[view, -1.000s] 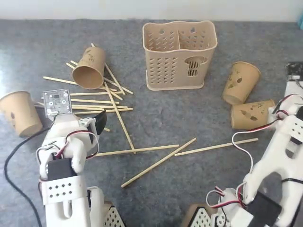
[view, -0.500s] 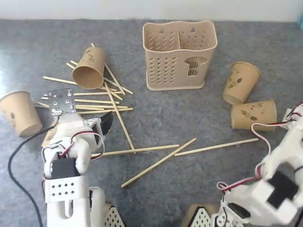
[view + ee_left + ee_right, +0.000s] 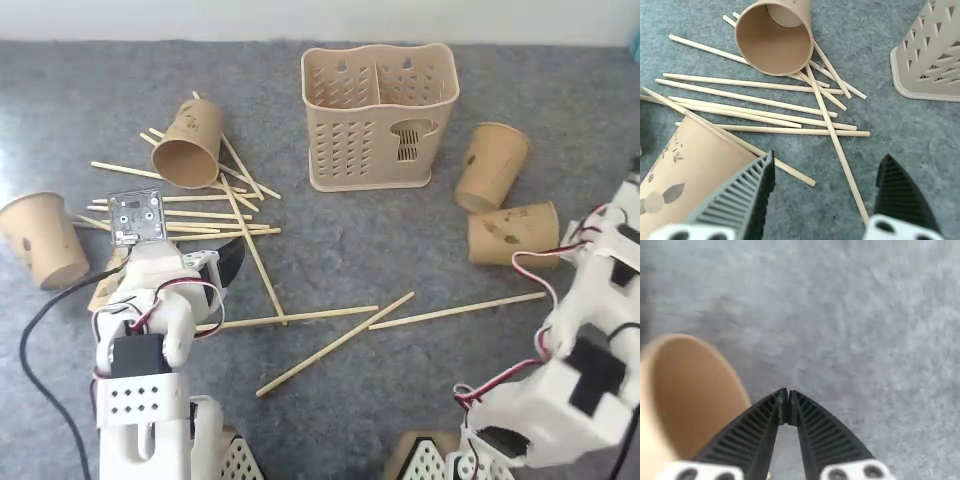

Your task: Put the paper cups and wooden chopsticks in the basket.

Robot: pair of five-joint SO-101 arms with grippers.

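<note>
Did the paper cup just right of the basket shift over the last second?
Yes. The paper cup has slid left in the high view, closing its gap to the basket.

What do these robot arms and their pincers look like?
The left arm and right arm are white shells around black motor blocks, with thin red, white and black wires looping between joints. A small square circuit board sits on the left one, and a thick black cable runs beside it. The left gripper and right gripper have black, pointed, ridged fingers.

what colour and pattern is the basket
The basket is beige, its walls pierced by rows of small holes; best seen in the high view.
</note>
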